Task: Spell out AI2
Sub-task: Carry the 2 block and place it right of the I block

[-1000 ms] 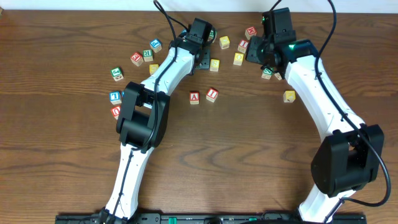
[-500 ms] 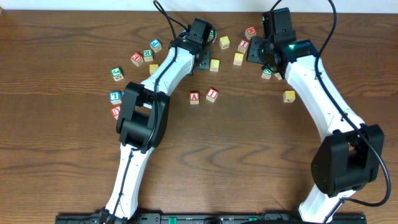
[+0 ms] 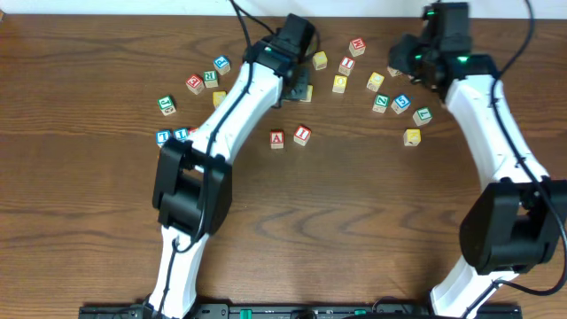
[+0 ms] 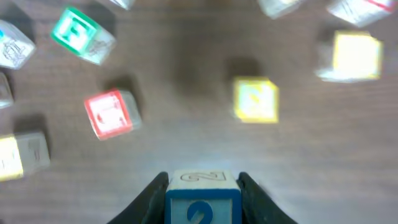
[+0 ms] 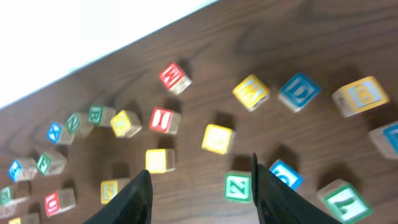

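- The 2 cube (image 4: 202, 200) is pale wood. The face towards the left wrist camera has a blue frame and a blue numeral, and the face above it carries a plain outlined 2.
- It sits in the left tool (image 4: 202, 186), whose dark fingers (image 4: 151, 198) press on its left and right sides.
- The bottom of the wrist picture cuts off the lower part of the blue face. From overhead the arm hides the cube.
- A cube has no long axis. This one sits square between the fingers, with its blue face turned back towards the wrist.
- It hangs well clear of the surface (image 3: 354, 221).
- The held cube is over the far side of the surface above the scattered cubes, beyond the other two letters.
- The A cube (image 3: 277, 138) and I cube (image 3: 302, 135) lie just beside each other nearer the middle, A on the left. Both show red letters that read upright from overhead, and the I is slightly turned.
- Past the held cube, a red-framed cube (image 4: 111, 114) and a yellow cube (image 4: 256, 99) are too blurred to read.
- The right tool (image 5: 199, 171) is spread with nothing between its fingers, above loose cubes including a green Z cube (image 5: 236, 186).
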Controlling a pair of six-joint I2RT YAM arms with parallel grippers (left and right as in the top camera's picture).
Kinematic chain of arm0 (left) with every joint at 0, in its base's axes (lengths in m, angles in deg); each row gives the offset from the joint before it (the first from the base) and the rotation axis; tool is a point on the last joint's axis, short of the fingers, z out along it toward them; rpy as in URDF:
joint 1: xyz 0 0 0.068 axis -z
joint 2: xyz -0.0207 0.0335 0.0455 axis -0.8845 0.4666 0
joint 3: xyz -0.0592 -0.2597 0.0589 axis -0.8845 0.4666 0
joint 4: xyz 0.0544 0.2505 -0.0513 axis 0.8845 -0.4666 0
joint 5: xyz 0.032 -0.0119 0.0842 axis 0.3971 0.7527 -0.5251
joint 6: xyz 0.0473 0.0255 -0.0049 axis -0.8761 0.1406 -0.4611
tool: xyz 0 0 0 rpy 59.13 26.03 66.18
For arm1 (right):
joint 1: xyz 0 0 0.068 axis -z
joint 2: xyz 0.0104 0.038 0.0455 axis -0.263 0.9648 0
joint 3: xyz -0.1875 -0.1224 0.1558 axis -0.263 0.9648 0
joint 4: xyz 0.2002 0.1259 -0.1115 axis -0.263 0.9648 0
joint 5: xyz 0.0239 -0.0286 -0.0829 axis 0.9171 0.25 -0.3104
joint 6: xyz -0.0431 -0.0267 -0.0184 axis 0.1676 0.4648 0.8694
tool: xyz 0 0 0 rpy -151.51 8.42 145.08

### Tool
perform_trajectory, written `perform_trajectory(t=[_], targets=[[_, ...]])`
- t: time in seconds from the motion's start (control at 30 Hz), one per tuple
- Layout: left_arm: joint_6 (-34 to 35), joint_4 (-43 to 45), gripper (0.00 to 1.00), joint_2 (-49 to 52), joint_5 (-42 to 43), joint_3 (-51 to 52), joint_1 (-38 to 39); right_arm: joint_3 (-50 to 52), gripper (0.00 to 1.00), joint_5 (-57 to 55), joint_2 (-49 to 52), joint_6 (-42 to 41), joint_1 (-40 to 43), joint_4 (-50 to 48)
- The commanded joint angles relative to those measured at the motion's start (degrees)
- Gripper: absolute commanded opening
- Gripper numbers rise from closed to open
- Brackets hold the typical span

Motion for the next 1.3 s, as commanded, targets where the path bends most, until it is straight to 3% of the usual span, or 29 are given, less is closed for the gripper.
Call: perform_trajectory(t=[0.0, 0.23, 0.7, 0.83, 1.27], targets=[[1.2, -3.7, 0.31, 0.0, 3.2, 0.2, 3.0, -0.3, 0.46, 5.7, -0.4, 0.3, 2.8, 0.1], [4.0, -7.1, 0.31, 1.4, 3.5, 1.0, 9.4, -0.3, 0.45, 8.9, -0.4, 0.4, 5.7, 0.8], [10.8, 10.6, 0.32, 1.7, 1.6, 15.3, 11.2, -0.3, 0.46, 10.3, -0.4, 1.5, 5.6, 4.0], [14.4, 13.3, 0.32, 1.7, -4.9, 17.9, 11.2, -0.3, 0.46, 10.5, -0.4, 1.7, 5.4, 4.3], [14.5, 18.5, 0.32, 1.7, -5.9, 20.2, 10.9, -0.3, 0.47, 10.5, -0.4, 2.1, 4.0, 4.4]])
